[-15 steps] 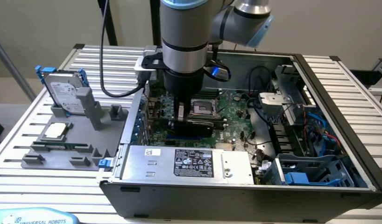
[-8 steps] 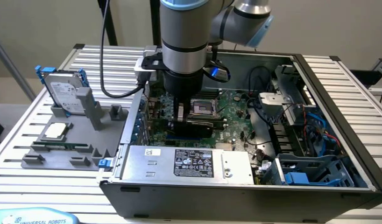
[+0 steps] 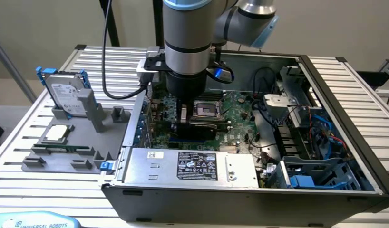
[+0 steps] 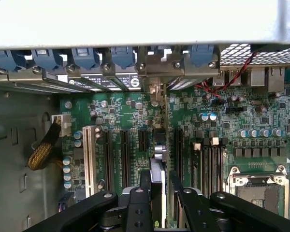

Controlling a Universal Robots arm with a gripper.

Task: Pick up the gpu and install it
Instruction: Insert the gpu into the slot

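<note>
Standing on edge between the fingers of the gripper [image 4: 158,193], the gpu [image 4: 157,166] is pinched above the motherboard [image 4: 203,130] slots.

A robotics lab bench: slatted aluminium table [image 3: 346,85], open computer case [image 3: 321,190], grey parts fixture [image 3: 67,159].

the gripper [image 4: 158,193] is sunk low inside the open computer case [image 3: 346,90], and little room is left around it. the gpu [image 4: 158,159] is hemmed in by expansion slots [image 4: 123,154] on both sides. the way ahead is closed by the rear bracket row [image 4: 135,65]. the power supply [image 3: 188,166] blocks one flank, the cpu socket [image 3: 206,110] sits close alongside.
</note>
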